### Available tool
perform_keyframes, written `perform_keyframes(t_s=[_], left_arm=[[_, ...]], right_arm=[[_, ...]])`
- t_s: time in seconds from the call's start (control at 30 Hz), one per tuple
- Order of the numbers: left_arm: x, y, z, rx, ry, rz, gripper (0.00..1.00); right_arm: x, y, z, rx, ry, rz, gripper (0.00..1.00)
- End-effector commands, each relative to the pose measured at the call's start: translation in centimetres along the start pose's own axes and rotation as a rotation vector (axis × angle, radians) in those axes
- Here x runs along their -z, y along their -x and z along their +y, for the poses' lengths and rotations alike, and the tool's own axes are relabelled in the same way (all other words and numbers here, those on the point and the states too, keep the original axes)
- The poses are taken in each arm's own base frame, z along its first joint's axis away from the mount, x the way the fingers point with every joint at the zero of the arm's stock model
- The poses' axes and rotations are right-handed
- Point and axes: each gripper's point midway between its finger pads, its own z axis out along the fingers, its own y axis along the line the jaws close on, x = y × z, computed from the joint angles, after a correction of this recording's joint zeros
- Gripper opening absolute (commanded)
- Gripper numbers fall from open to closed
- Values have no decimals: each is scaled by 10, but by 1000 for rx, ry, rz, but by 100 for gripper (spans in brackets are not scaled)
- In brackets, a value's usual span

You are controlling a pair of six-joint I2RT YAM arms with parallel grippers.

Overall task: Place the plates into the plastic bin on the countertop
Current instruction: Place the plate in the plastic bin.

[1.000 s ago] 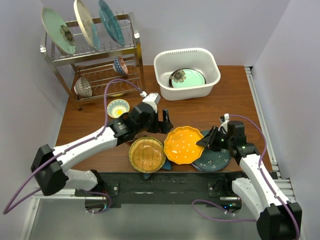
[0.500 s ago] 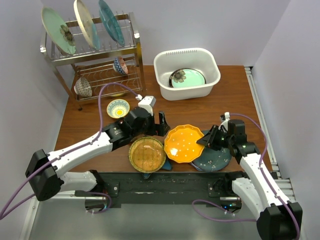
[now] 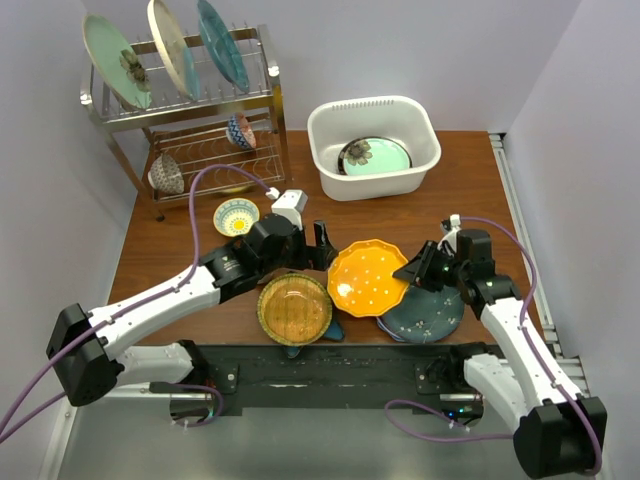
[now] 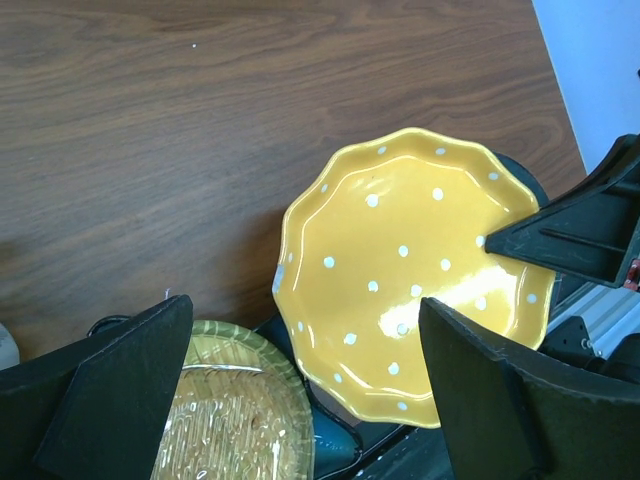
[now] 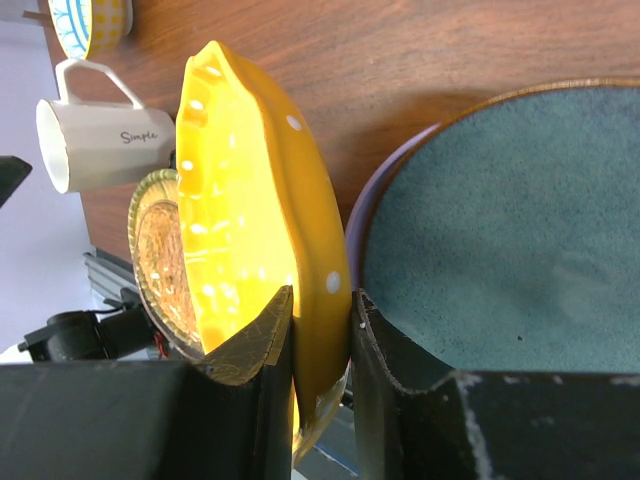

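right wrist: right gripper (image 5: 320, 305) is pinching the orange plate (image 5: 250, 200) by its rim near the countertop's (image 3: 450, 200) front edge, tilting it, likely to clear the teal plate (image 5: 500, 230). left gripper (image 4: 305, 350) is gaping wide, holding nothing. bin (image 3: 372, 102) is sitting at the far edge.

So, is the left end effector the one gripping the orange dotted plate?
No, the left end effector stands open, clear of the orange dotted plate; the right end effector pinches its rim.
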Motion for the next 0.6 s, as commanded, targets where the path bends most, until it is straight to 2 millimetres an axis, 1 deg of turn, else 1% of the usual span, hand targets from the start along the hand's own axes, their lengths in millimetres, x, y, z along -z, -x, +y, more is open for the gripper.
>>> perform_keyframes(t_s=[0.0, 0.03, 0.2, 0.3, 0.37, 0.4, 0.57], left_arm=[[6, 24, -3, 6, 22, -72, 100], [8, 25, -3, 18, 24, -79, 100], [10, 23, 6, 34, 52, -97, 99], [11, 24, 6, 37, 53, -102, 99], [10, 23, 8, 28, 67, -90, 99], [12, 28, 7, 28, 75, -100, 99], [12, 29, 13, 24, 115, -98, 99]], right_arm=[[13, 41, 53, 76, 161, -105, 0], [14, 44, 57, 79, 170, -111, 0], [12, 55, 63, 84, 173, -127, 0], [9, 61, 65, 79, 178, -136, 0], [9, 67, 69, 81, 186, -148, 0], [7, 70, 69, 79, 186, -149, 0], [5, 89, 80, 105, 195, -177, 0]])
